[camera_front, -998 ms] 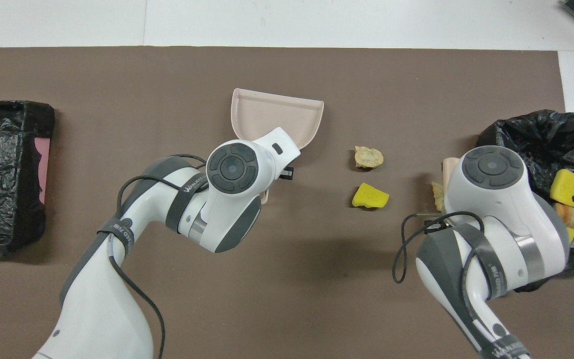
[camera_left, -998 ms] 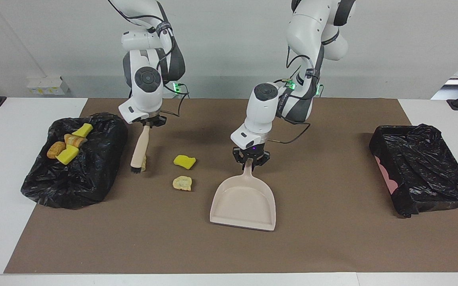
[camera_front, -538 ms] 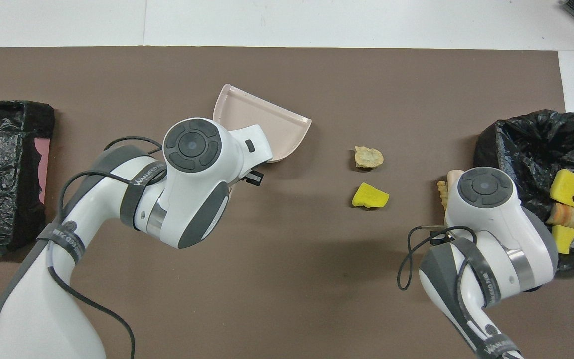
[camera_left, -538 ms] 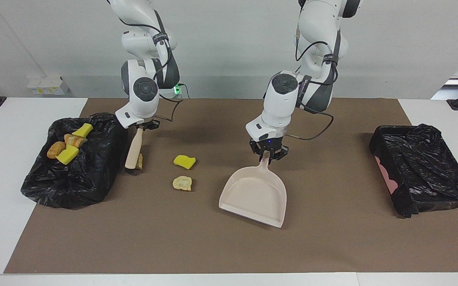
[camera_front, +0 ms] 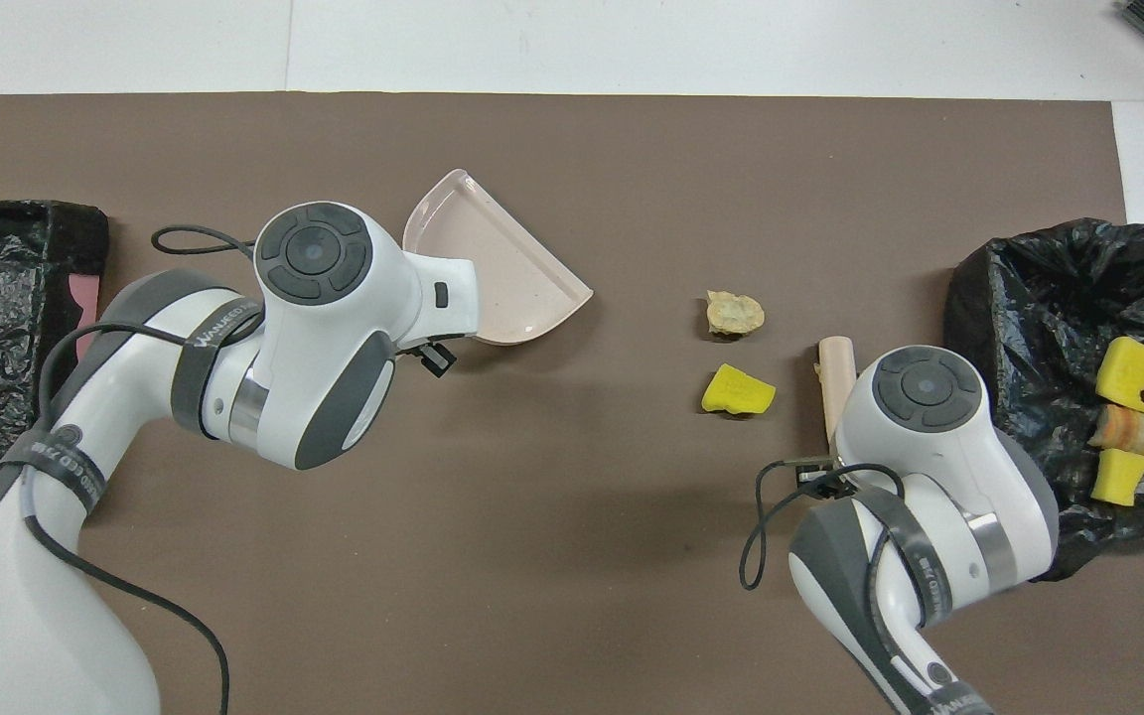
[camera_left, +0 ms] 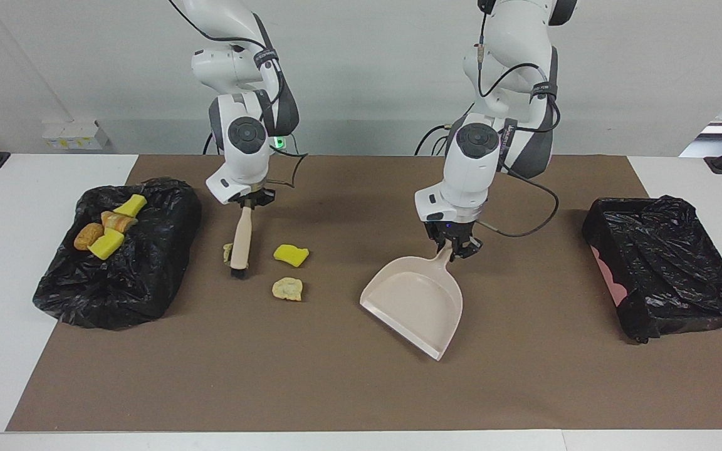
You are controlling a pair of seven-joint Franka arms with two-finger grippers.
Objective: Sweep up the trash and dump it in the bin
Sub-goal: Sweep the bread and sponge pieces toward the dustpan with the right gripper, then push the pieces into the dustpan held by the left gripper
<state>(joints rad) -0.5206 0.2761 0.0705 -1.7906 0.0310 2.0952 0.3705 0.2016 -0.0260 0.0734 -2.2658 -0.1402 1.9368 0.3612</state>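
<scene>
Bench (camera_left: 10, 263), white, w/ brown mat (camera_left: 361, 388) over most of it.

Two black-lined bins: one at R arm's end (camera_left: 123, 275), already holding four trash pcs (camera_left: 107, 228), yellow sponge + tan bread lumps; second bin (camera_left: 668, 263) at L arm's end, nothing seen in it.

Beige dustpan (camera_left: 417, 304) on mat mid-bench, mouth turned slantwise twd the loose trash, lip low to mat; can't tell if lip touches. L end effector (camera_left: 453, 247) clenched on dustpan handle.

Hand brush (camera_left: 242, 241), pale wood handle, dark bristles down at mat. R end effector (camera_left: 249, 199) clenched on top of handle.

Loose trash on mat, three pcs:
- yellow sponge scrap (camera_left: 291, 254), just beside brush, on dustpan's side of it
- tan bread lump (camera_left: 287, 289), farther fr robots than sponge, near brush tip
- second tan bread lump, touching or almost touching brush, on the bin's side of it; hidden under R arm in overhead view

Step in hand (judgement): set pan, sweep loose pcs into it.
- Pan well apart fr the pcs; bring lip closer + flat to mat before stroke, else pcs stop short or slip under.
- Brush sits betw second lump and the other two. Start stroke fr bin's side of second lump, so all three go pan-ward in one pass.
- Keep bristles down, stroke slow; sponge is light, may skip sideways.
- Aim along pan's axis, mouth is angled.
</scene>
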